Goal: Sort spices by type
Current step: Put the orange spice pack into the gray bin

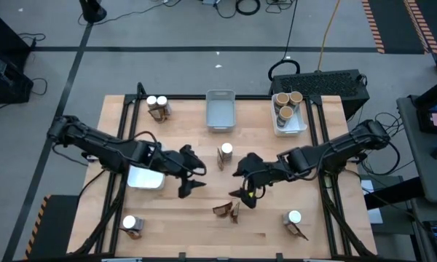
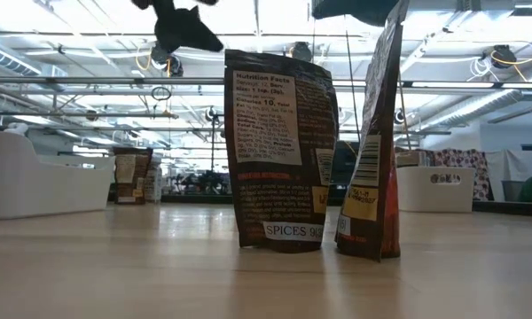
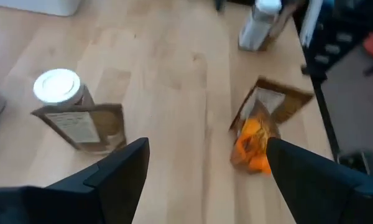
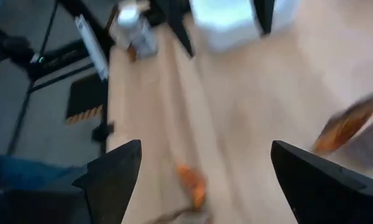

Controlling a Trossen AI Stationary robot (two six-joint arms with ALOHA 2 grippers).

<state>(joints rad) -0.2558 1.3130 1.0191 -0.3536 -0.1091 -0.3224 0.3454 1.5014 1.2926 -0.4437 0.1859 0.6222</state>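
Note:
The spices are scattered over the wooden table. A white-capped jar (image 1: 226, 150) stands mid-table with a brown packet (image 3: 82, 125) against it. Two dark-brown and orange packets (image 1: 227, 209) stand upright near the front edge, and fill the low view (image 2: 279, 151). More jars with packets stand at the far left (image 1: 157, 106), near left (image 1: 131, 224) and near right (image 1: 294, 217). Tan-topped tubs (image 1: 287, 102) sit in a white tray. My left gripper (image 1: 195, 179) and my right gripper (image 1: 240, 183) hover open above mid-table, facing each other, nothing between their fingers (image 3: 115, 180) (image 4: 115, 174).
A grey tray (image 1: 220, 110) stands at the far middle. The white tray (image 1: 300, 125) with the tubs is at the far right, and another white tray (image 1: 144, 178) lies under my left arm. The white-capped jar and its packet stand between the grippers and the grey tray.

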